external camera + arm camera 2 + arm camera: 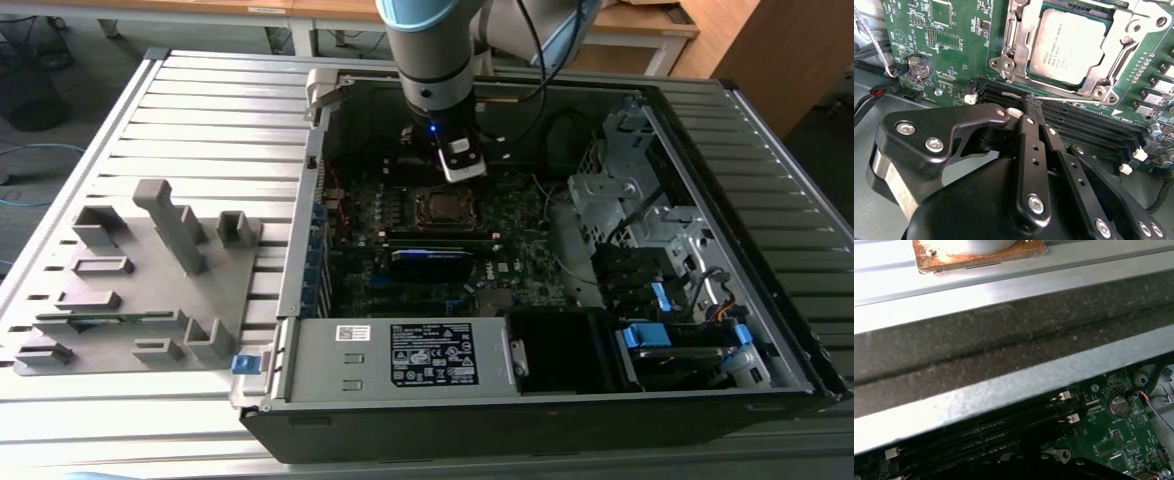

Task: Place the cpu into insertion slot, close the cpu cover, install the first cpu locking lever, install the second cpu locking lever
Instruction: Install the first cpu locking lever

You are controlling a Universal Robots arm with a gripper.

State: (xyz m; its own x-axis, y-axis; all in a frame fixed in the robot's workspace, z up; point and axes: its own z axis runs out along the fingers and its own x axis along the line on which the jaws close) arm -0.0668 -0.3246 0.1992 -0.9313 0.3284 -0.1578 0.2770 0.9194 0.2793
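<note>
Inside the open PC case point(747, 380), exterior view: one arm point(434, 50) reaches down, gripper point(462, 168) just above the far side of the socket. One cpu point(442, 205) sits in the slot on the motherboard point(534, 260). One grey fixture tray point(134, 280) lies on the slatted table point(200, 110) on the exterior view's left, well apart from the case. One labelled power supply point(400, 355) at the near edge.

Second wrist view: cpu point(1069, 47) seated flat in the slot, silver cover point(1021, 42) framing it, looks down over the chip. One thin lever point(1079, 99) runs along the socket edge beside the memory slots point(1089, 130). Whether it is latched, cannot tell. One coin cell point(919, 67) on the board. Gripper point(1026, 107) fingers together, holding nothing, tip over the memory slots just beside the socket.

First wrist view: case wall point(1004, 350) up close, four memory slots point(979, 435) below it, one coin cell point(1117, 406).
</note>
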